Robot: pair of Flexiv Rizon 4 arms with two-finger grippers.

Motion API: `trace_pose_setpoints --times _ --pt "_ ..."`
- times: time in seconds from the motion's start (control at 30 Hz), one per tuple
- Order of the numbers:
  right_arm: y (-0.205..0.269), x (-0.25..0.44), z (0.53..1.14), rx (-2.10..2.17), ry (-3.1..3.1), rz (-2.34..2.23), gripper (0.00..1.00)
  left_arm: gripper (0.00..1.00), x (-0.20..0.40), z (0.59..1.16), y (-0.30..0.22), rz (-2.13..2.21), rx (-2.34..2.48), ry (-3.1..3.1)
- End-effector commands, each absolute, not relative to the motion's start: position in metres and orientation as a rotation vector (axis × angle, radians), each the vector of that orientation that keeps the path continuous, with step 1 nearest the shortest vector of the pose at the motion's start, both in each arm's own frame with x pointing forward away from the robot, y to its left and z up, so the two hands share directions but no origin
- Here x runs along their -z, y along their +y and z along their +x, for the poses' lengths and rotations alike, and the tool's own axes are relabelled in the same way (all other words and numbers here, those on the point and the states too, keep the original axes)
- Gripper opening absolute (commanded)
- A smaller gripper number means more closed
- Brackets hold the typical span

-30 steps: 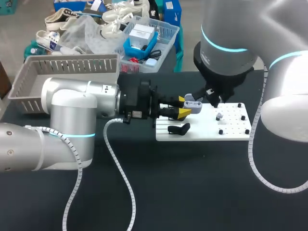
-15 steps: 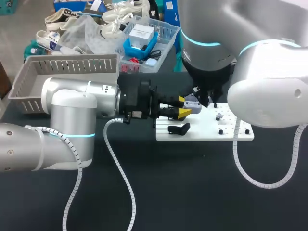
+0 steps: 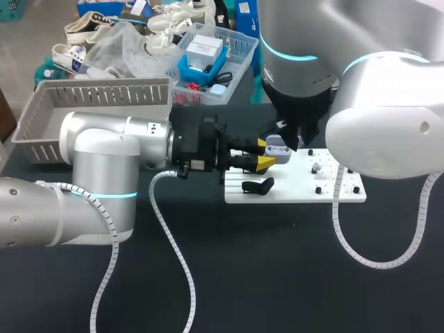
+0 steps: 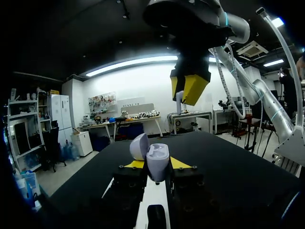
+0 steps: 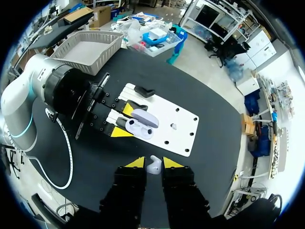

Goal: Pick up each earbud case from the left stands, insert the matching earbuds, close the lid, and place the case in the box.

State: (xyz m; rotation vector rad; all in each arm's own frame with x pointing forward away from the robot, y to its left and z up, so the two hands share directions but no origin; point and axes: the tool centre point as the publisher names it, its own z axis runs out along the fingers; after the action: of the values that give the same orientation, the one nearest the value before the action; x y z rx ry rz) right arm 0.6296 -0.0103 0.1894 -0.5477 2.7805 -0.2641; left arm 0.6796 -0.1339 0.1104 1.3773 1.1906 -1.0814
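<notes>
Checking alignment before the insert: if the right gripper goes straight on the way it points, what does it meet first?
Probably the open earbud case held by the left gripper, just ahead of the right gripper and its earbud; depth is unclear.

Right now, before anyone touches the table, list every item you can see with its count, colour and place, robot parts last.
earbud case: 1, pale lilac, lid open, in the left hand
earbud: 1, white, in the right hand
black bent piece: 1, on the board, beside the left hand
loose earbud: 1, pale, mid-board
pegs: several, black, on the board
board: 1, white, on the table
basket: 1, grey, far left
table: 1, black
left hand: yellow tips, shut on the earbud case
right hand: yellow tips, shut on the earbud, above the board
</notes>
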Motion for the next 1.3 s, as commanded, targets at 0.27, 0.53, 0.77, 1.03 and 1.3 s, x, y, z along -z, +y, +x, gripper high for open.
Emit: trace_pose_setpoints --times 0.27,0.53,0.77,1.03,1.3 --pt "-0.005 -0.190 0.629 0.236 2.782 -0.525 0.00 0.00 -0.110 0.680 -0.134 1.377 1.080 1.191" --pt "0.006 -0.190 0.648 0.222 2.799 -0.338 0.00 0.00 -0.110 0.680 -0.134 1.377 1.080 1.191" --pt "0.008 -0.189 0.663 0.249 2.887 -0.123 0.00 0.00 -0.110 0.680 -0.134 1.377 1.080 1.191" --pt "0.008 -0.186 0.666 0.314 2.929 -0.050 0.00 0.00 -0.110 0.680 -0.134 1.377 1.080 1.191" --pt "0.003 -0.181 0.659 0.325 2.920 -0.019 0.00 0.00 -0.110 0.680 -0.134 1.377 1.080 1.191"
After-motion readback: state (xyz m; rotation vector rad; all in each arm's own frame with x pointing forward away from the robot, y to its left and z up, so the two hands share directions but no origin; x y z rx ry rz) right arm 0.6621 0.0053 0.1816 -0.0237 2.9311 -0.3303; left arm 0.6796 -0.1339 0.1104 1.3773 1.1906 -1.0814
